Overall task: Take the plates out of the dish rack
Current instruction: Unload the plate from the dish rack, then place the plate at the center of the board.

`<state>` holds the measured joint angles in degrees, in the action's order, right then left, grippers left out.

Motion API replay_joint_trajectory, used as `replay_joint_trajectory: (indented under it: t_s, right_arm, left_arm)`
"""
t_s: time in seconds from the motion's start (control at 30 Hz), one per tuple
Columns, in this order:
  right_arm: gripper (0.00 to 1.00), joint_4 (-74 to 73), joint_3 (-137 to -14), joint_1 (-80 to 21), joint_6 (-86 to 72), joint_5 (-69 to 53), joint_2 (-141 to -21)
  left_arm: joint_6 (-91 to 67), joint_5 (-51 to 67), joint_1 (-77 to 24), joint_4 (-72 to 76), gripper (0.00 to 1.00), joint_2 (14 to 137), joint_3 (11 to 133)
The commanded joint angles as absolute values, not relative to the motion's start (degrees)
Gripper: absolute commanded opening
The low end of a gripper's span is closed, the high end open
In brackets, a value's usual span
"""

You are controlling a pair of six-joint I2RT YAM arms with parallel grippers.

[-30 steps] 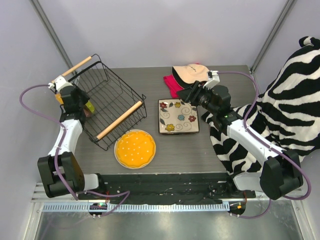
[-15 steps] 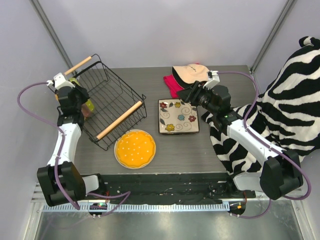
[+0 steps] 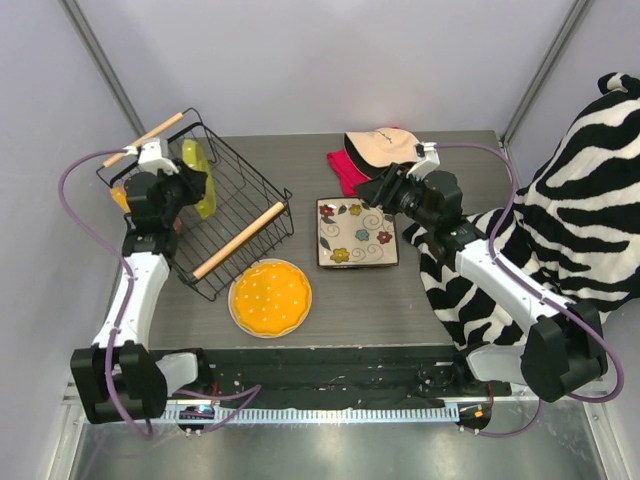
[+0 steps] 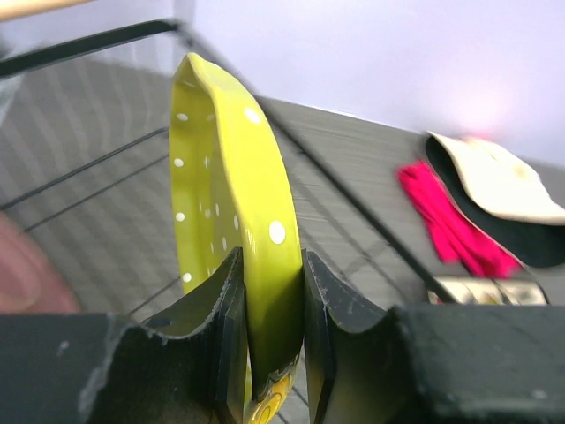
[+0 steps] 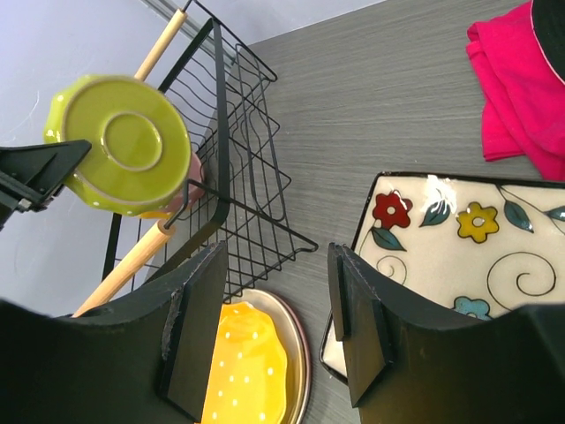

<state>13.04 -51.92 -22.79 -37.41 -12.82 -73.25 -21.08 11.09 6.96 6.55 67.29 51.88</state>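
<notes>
Green plate (image 3: pixel 203 177), white-dotted, stands on edge above the black wire dish rack (image 3: pixel 238 240). Orange plate (image 3: pixel 270 297) and square flowered plate (image 3: pixel 357 232) lie flat outside it.

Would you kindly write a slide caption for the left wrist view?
Left gripper pinches the green dotted plate by its rim, dish rack wires behind.

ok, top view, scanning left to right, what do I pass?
Green plate → orange plate → square flowered plate → zebra-striped fabric. Dish rack, cap and pink cloth overlap these, so omitted.
</notes>
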Motion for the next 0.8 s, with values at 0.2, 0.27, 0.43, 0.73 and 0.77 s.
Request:
replay_joint_trajectory:
  t_s: [0.2, 0.27, 0.43, 0.73, 0.77]
  right_arm:
    - [0.57, 20.47, -54.32, -22.85, -44.02, -21.35, -70.48]
    - [0.64, 23.02, -54.49, -23.38, -45.61, -22.41, -71.98]
    - [0.70, 25.93, -57.47, -25.13, -49.83, -25.14, -75.58]
    - [0.73, 21.45, -67.58, -33.13, -48.52, -23.65, -82.61]
    - [0.73, 21.27, -68.28, -33.74, -48.52, -23.56, -83.40]
  left_arm:
    - [-3.61, 18.90, -8.69, 12.40, 0.00, 57.04, 55.11]
    - [-2.12, 18.37, -9.93, 11.61, 0.00, 56.87, 54.93]
    - [1.13, 16.88, -15.28, 9.14, 0.00, 57.22, 55.11]
    - [7.11, 11.96, -22.14, 5.80, 0.00, 57.92, 55.20]
    - [7.64, 11.34, -23.28, 5.63, 0.00, 57.92, 55.28]
